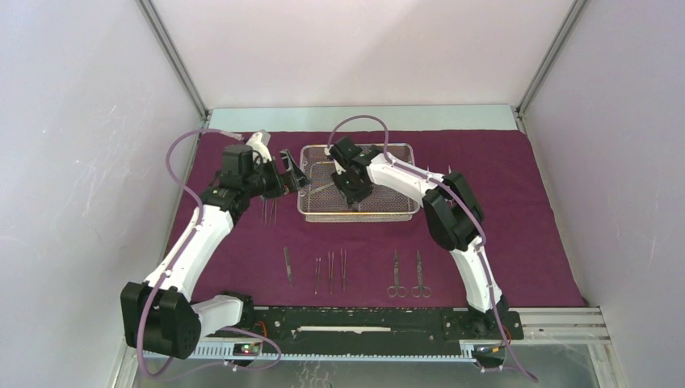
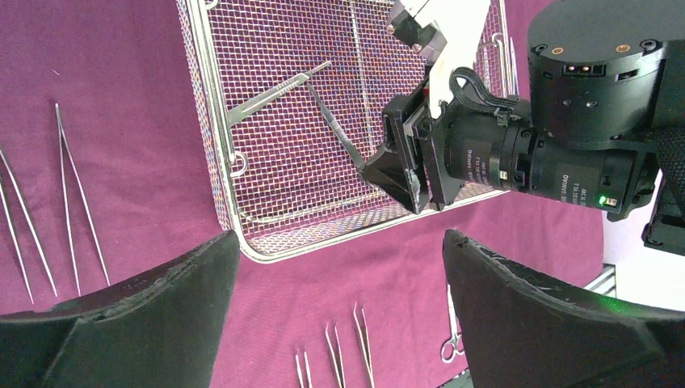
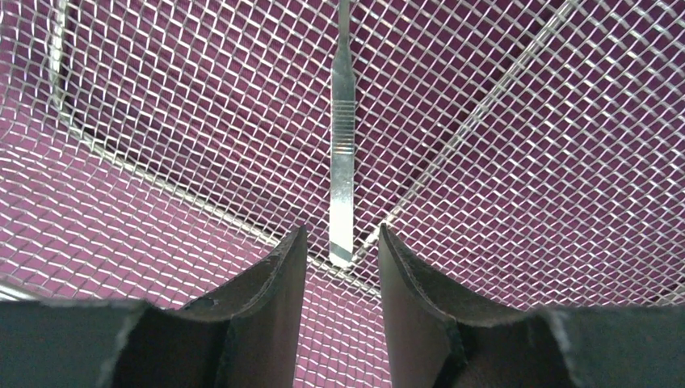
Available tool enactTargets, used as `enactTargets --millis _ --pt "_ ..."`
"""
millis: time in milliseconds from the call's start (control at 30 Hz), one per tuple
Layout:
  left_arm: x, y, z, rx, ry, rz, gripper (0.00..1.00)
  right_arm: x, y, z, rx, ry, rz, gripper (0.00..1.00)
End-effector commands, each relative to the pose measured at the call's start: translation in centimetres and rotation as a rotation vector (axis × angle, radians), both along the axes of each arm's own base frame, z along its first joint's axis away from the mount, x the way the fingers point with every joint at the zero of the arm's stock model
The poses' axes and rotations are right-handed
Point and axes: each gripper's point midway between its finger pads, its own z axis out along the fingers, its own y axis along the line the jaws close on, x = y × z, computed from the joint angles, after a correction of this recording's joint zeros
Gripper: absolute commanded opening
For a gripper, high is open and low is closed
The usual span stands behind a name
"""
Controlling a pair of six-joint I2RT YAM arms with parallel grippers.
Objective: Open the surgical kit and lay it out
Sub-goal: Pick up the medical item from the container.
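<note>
Six instruments (image 1: 342, 268) lie in a row on the cloth (image 1: 525, 210), so layout looks well along. Tray (image 1: 404, 212) sits mid-cloth. Right gripper (image 1: 355, 196) is down in it, jaws apart astride the end of a flat handle (image 3: 342, 145), lined up to pinch, not gripping. Left gripper (image 2: 339, 238) hangs wide open beside the tray, likely idle.

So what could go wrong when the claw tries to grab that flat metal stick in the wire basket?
The right claw stands open around only the very end of the scalpel handle, which lies flat, so it could slip out or tip. The fingertips sit low by the mesh tray and might snag its wires. The left claw hovers open close beside the tray; the arms could bump.
</note>
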Motion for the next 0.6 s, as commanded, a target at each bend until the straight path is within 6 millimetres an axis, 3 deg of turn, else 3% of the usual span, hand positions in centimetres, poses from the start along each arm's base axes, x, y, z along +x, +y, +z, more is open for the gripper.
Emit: enactTargets --millis 0,367,567 --pt "0.0 -0.1 -0.3 -0.009 -0.011 -0.014 1.00 -1.1 0.3 0.3 0.006 0.036 0.024 0.46" --pt "-0.1 0.0 -0.3 -0.011 -0.011 -0.013 1.00 -1.7 0.0 -1.7 -0.032 0.079 0.016 0.44" --pt "-0.1 0.0 -0.4 -0.011 -0.010 -0.013 1.00 -1.8 0.0 -2.8 -0.040 0.095 0.008 0.37"
